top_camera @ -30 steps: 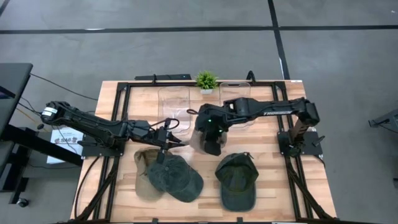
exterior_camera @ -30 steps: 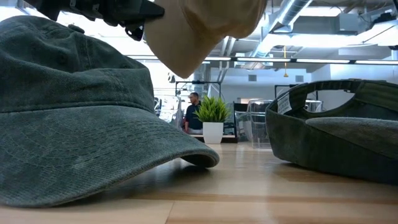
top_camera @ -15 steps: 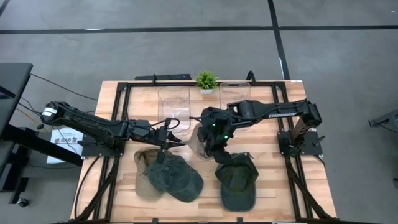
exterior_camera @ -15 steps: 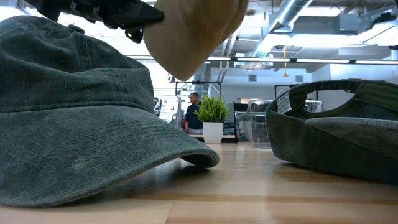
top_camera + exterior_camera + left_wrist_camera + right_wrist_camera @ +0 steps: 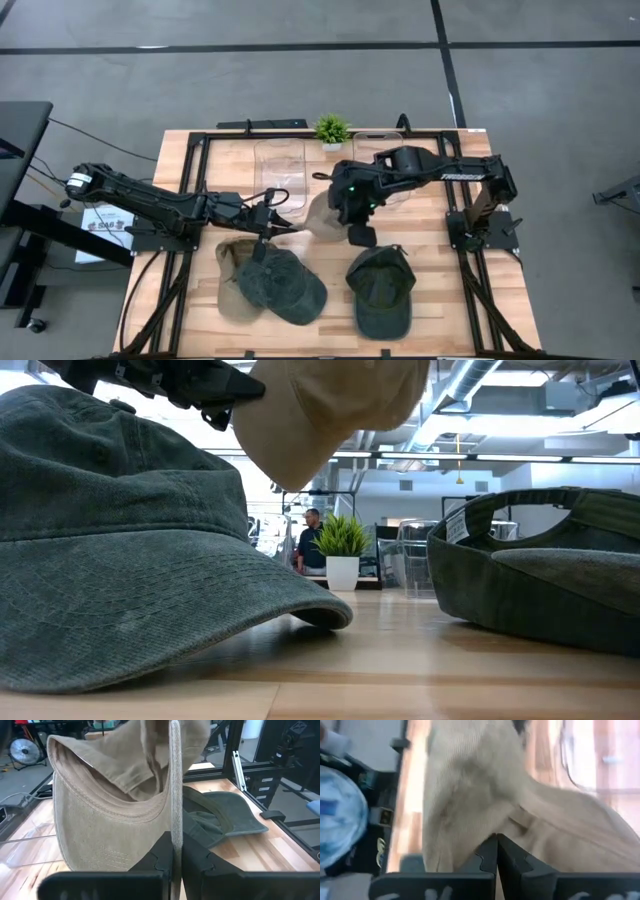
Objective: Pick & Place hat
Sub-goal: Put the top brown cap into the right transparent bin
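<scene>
Tan hat (image 5: 318,213) held up off the table (image 5: 430,300), just behind the grey-green hat (image 5: 283,286), which serves as landmark below. Gripped by the left arm only: left gripper (image 5: 271,228) clamped on the brim edge, right gripper (image 5: 350,212) shut empty close over the crown cloth. Hanging from the left gripper, long axis running left to right across the table, brim toward the left arm, crown toward the right. Seen from the left wrist with the hollow inside and sweatband facing that camera, brim edge (image 5: 175,780) standing upright between the closed fingers (image 5: 159,860).

Grey-green hat lying crown up near the front edge, partly over another tan hat (image 5: 233,284) on its left. Dark green hat (image 5: 381,290) to its right, upside down, opening upward.

Table of pale wood planks with a black frame. Clear bin (image 5: 279,165) behind the landmark hat, small potted plant (image 5: 331,130) farther back at the far edge. Grey floor around. Beyond the table, an open workroom with ceiling ducts, and a person (image 5: 313,530) standing far off.
</scene>
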`<act>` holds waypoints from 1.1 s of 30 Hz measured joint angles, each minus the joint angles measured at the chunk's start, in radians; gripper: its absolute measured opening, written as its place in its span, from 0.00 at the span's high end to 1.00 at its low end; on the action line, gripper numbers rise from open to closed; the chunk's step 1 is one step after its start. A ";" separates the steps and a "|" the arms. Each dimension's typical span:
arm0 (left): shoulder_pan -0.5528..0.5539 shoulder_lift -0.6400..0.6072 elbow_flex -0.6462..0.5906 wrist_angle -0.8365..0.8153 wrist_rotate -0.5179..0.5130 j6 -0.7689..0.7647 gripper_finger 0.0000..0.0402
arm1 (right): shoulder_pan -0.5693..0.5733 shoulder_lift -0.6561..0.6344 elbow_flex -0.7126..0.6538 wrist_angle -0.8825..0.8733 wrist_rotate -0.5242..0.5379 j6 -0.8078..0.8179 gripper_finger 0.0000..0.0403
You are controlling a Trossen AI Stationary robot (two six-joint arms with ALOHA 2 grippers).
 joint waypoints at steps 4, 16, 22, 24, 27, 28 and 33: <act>0.000 0.000 0.000 0.000 0.003 0.000 0.96 | -0.002 0.006 0.000 -0.068 0.000 -0.010 1.00; 0.000 0.000 0.000 0.029 0.041 -0.003 0.96 | 0.028 0.010 -0.055 -0.064 0.029 -0.086 1.00; 0.000 0.000 0.000 0.040 0.088 -0.011 0.96 | 0.021 -0.034 -0.001 -0.015 0.251 -0.155 1.00; 0.000 0.000 0.000 0.048 0.112 -0.022 0.96 | 0.017 -0.050 0.022 -0.012 0.344 -0.177 1.00; 0.000 0.000 0.000 0.083 0.167 -0.029 0.96 | 0.011 -0.084 0.048 0.002 0.488 -0.214 1.00; 0.000 0.000 0.000 0.102 0.197 -0.030 0.96 | 0.011 -0.104 0.054 0.007 0.526 -0.227 1.00; -0.001 0.000 0.000 0.226 0.388 -0.075 0.96 | 0.021 -0.212 0.060 0.033 0.569 -0.235 1.00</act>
